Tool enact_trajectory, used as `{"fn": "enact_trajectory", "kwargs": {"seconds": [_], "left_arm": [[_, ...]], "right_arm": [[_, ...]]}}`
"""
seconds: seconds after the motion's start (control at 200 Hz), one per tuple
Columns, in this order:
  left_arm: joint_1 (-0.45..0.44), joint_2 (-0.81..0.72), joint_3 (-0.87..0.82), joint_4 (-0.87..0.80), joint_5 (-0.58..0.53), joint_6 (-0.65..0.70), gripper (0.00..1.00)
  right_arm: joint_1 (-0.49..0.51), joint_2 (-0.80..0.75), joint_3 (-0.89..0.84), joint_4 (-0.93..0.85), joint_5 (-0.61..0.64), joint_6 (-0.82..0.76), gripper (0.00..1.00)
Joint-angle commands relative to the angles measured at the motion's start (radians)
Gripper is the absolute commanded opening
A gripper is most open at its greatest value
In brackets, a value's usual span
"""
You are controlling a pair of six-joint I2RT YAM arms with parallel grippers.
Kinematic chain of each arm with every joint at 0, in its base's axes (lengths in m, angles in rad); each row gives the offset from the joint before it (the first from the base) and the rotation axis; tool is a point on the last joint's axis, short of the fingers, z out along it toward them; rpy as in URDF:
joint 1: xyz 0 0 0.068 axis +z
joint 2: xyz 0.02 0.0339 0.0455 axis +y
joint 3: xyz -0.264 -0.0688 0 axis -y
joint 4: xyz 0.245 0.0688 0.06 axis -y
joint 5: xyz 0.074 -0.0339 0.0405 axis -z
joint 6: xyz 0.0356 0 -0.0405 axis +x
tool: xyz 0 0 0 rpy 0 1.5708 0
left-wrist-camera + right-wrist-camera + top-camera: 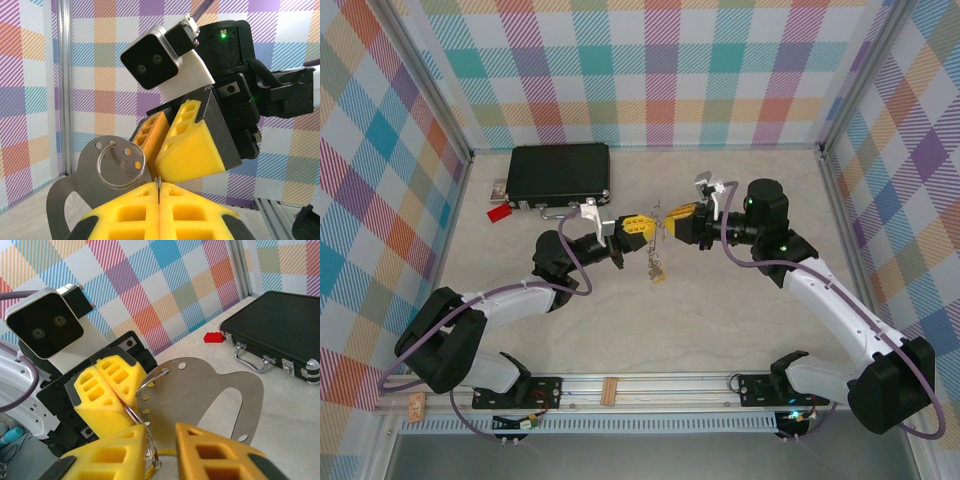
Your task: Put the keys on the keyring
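Both arms are nose to nose above the table (740, 330). The left gripper (642, 226) is clamped right down, its yellow pads pressed flat with no gap and a thin metal edge poking out of the seam. From the right wrist view the ring's wire runs straight into that pinch, so I judge it has hold of the keyring (101, 170). The ring lies against a flat metal plate (65, 197) drilled with small holes; whether it passes through one of them, I cannot tell. The right gripper (669, 220) faces it with fingers a narrow gap apart, gripping nothing, and the wire curves down by the inner face of one finger.

Progress? The ring is up off the table, between the two grippers and well apart from the black case (560, 175). A small bunch of keys (655, 270) shows just below the meeting point in the top view. They hang from the ring. So I judge the ring is presented, but the threading cannot be counted as done.

As for orientation, the ring stands upright on edge, its thin edge toward the left wrist camera. Its hole points across the line from one gripper to the other. From above it is a thin sliver running from one gripper toward the other.
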Motion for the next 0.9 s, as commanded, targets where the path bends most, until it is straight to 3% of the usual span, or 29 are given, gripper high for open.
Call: {"fn": "enact_trajectory", "kwargs": {"seconds": [0.0, 0.175, 0.27, 0.585, 0.895], "left_arm": [[-0.007, -0.028, -0.012, 0.067, -0.009, 0.016, 0.00], [-0.009, -0.030, -0.007, 0.067, -0.005, 0.012, 0.00], [-0.010, -0.032, -0.004, 0.067, -0.002, 0.010, 0.00], [-0.010, -0.036, -0.010, 0.067, -0.006, 0.007, 0.00], [-0.011, -0.045, -0.009, 0.067, 0.002, -0.004, 0.00]], "right_arm": [[-0.009, -0.009, 0.011, 0.013, -0.019, 0.008, 0.15], [-0.010, -0.004, 0.004, 0.013, -0.038, 0.006, 0.05], [-0.012, 0.003, 0.006, 0.016, -0.052, 0.008, 0.05], [-0.011, 0.005, -0.007, 0.052, -0.077, 0.018, 0.23], [-0.013, 0.049, -0.014, 0.112, -0.156, 0.059, 0.26]]}}
